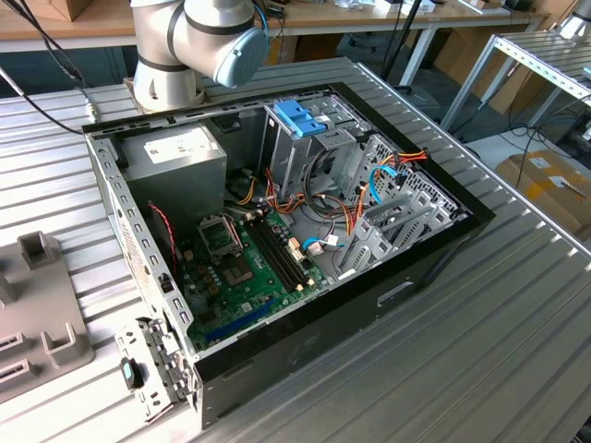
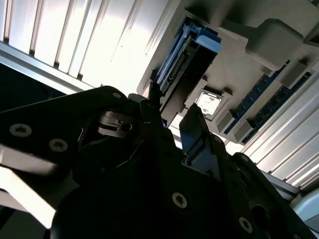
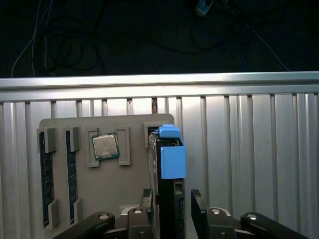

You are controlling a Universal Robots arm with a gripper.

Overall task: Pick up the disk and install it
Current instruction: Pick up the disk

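In the grey tray's slots, two memory sticks are standing on edge and a processor chip is lying flat. The disk is standing on edge in the slot beside the chip. The gripper is straddling the disk, fingers spread, not yet clamping.
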